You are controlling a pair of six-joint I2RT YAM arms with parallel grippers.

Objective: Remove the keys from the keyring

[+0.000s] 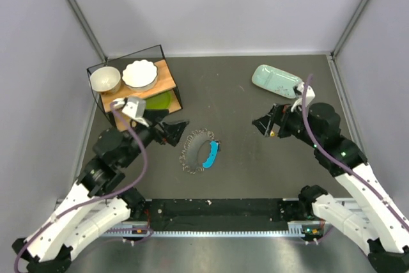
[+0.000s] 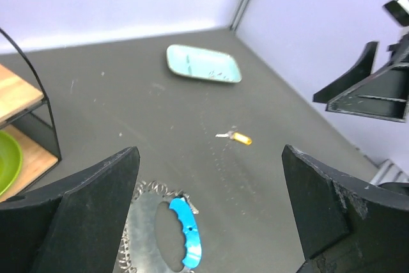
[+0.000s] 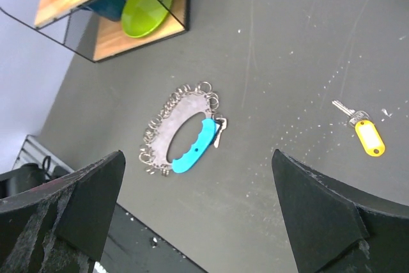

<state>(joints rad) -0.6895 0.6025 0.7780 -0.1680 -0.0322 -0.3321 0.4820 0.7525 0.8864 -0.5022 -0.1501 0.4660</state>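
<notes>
The left gripper (image 1: 181, 132) gapes wide and empty just beside the keyring (image 1: 190, 151), which lies flat on the bench (image 1: 249, 171) to its right. The right gripper (image 1: 263, 123), equally wide and empty, sits well apart, so the left arm is nearer. The stiff silvery keyring's long axis runs away from the bases, and the blue handle (image 1: 211, 155) lies along its right edge.

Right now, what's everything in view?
keyring: one, silvery, table centre
bare key: one, silvery, at keyring's edge
yellow-tagged key: one, silvery, loose between keyring and tray
tray: one, pale green, far right
wire rack: one, black, far left
beige bowl: one, beige, rack top
white bowl: one, white, rack top
plate: one, green, rack's lower shelf
left gripper: one, black, open beside keyring
right gripper: one, black, open, right of keyring
</notes>
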